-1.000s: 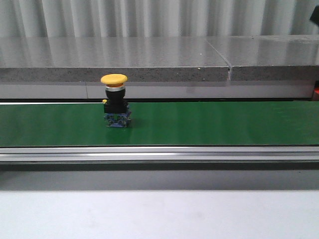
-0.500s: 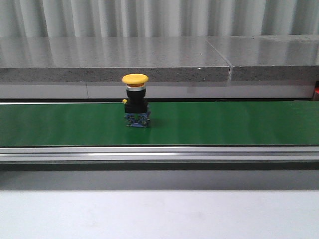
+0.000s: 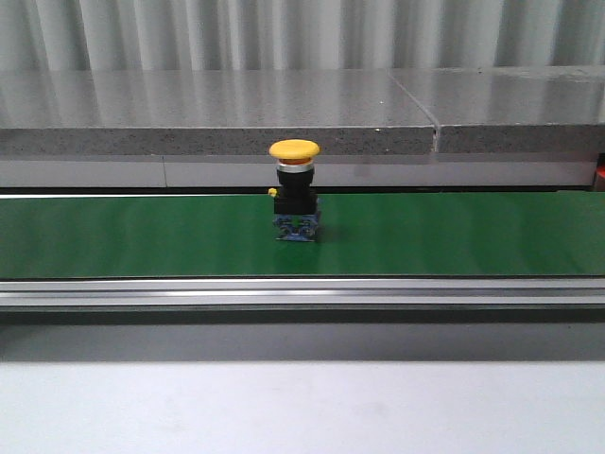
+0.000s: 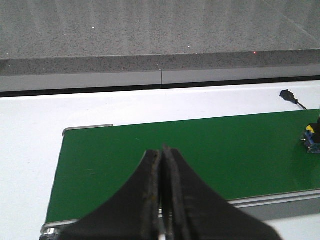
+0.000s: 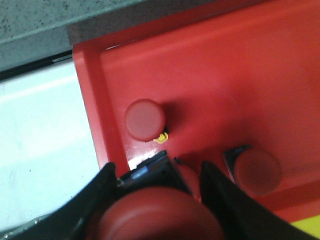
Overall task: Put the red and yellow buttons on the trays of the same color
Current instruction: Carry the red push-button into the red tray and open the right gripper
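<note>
1. The left gripper [image 4: 161,200] has its two dark fingers [image 4: 145,200] pressed together with nothing between them, low in the left wrist view over the near end of the green belt [image 4: 200,155].
2. The right gripper [image 5: 160,200] has its fingers [image 5: 100,200] spread around a red button [image 5: 155,220] at the bottom of the right wrist view; the cap fills the gap, though whether the pads actually touch it is hard to tell.
3. Red buttons counted: four, namely that one plus three more [image 5: 144,119] [image 5: 257,172] resting in the red tray [image 5: 210,65].
4. Yellow buttons counted: one yellow button [image 3: 295,189], upright at the centre of the front view on the belt.
5. Only one tray shows; a yellow sliver at the lower right corner of the right wrist view is too cut off to identify.
6. In the left wrist view the yellow button is cut by the right edge, only its base showing.
</note>
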Available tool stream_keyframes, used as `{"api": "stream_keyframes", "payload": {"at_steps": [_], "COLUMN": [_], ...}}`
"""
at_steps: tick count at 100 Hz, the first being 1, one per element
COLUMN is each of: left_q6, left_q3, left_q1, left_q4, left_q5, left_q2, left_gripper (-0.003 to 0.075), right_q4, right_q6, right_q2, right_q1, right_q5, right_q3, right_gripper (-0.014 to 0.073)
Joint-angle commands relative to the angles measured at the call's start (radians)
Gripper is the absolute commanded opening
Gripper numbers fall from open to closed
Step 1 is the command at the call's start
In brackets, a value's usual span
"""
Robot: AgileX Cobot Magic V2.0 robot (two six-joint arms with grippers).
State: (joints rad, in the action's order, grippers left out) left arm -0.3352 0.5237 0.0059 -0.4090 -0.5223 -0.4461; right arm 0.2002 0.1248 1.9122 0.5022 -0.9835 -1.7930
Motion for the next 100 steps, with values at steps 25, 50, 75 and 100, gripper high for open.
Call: {"api": "stream_keyframes", "payload": {"at_steps": [25, 50, 75, 100], "left_q6": [0.001, 0.001, 0.001, 0.001], "left_q3": [0.026, 0.026, 0.026, 0.026], "left_q1": [-0.008, -0.008, -0.008, -0.008], "left_q4": [-0.024, -0.024, -0.024, -0.024], "left_q5": [0.073, 0.073, 0.073, 0.073], "left_q2": [-0.004, -0.006, -0.006, -0.006], "left_gripper": [-0.002, -0.002, -0.002, -0.002], "right_q4": [0.014, 0.016, 0.021, 0.048], "right_q6": [0.005, 0.005, 0.006, 0.014], "right_q2": [0.124, 0.187, 0.222, 0.265], "right_q1": [0.042, 0.096, 0.101, 0.101], "right_q5": [0.013, 0.023, 0.079, 0.092], "right_q3": [-0.227, -0.242, -0.242, -0.264], "right_gripper": [0.0116, 0.0116, 0.0116, 0.0116]}}
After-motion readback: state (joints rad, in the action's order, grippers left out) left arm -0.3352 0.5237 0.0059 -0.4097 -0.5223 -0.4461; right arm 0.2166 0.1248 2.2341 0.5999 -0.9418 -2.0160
